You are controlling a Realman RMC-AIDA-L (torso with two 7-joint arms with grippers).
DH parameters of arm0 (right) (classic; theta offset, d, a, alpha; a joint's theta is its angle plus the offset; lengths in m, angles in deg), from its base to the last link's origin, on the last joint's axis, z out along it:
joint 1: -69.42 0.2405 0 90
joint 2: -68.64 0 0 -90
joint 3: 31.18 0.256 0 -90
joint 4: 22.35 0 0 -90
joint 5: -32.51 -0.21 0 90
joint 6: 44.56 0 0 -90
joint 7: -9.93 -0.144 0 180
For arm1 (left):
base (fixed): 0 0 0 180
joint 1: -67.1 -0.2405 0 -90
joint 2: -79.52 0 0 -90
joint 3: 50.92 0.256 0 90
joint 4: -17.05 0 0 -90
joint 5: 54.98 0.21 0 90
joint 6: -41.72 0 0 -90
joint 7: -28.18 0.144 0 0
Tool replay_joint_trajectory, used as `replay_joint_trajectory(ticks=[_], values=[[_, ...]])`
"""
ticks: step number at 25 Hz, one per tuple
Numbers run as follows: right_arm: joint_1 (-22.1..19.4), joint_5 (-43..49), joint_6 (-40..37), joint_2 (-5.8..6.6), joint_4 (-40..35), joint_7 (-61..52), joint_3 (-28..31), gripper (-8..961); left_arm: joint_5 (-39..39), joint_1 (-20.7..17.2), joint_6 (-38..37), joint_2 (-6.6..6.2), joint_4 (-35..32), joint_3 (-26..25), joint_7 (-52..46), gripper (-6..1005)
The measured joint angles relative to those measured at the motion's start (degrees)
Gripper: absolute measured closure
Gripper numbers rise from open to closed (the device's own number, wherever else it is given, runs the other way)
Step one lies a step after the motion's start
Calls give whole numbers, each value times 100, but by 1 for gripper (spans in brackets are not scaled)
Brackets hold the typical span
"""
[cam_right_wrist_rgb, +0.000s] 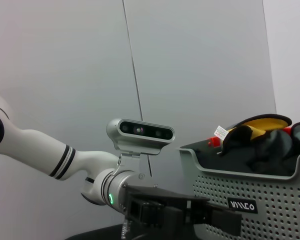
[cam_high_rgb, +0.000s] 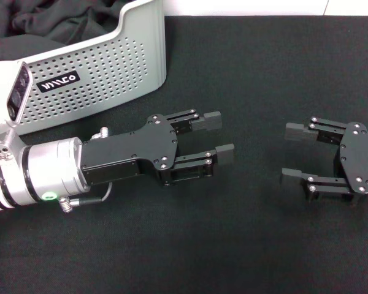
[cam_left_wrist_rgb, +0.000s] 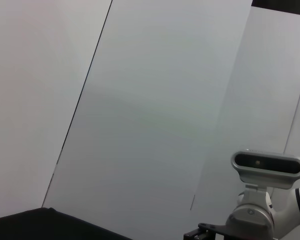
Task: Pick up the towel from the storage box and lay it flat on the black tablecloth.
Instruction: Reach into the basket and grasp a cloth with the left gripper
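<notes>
left gripper [cam_right_wrist_rgb: 210,218] beside storage box [cam_right_wrist_rgb: 250,197] | towel [cam_right_wrist_rgb: 262,125] inside, among black cloths [cam_right_wrist_rgb: 270,147]

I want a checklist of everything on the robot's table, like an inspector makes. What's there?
Surface: black tablecloth covers the table.
Job's things: storage box at the far left; the towel shows yellow over its rim, bunched among black cloths.
Clutter: the black cloths in the box.
Grippers: left gripper open beside the box; right gripper open facing it; both hold nothing.
Cables: one thin cable at the left wrist.
Surroundings: pale wall panels.
</notes>
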Motion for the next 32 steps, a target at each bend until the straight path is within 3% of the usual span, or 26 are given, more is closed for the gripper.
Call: replay_joint_trajectory(ticks=[12, 20, 25, 32], values=[[7, 2, 23, 0, 31, 0, 0, 212, 9, -17, -28, 0, -55, 0, -45, 294], [8, 24, 31, 0, 32, 4, -3, 218, -4, -112, -41, 27, -2013, -29, -1326, 298], [7, 36, 24, 0, 57, 6, -10, 223, 326, -19, 362, 72, -3173, -682, -1968, 301], [54, 47, -21, 0, 63, 48, -12, 228, 1478, 606, 1449, 25, -3753, -1778, -2573, 305]])
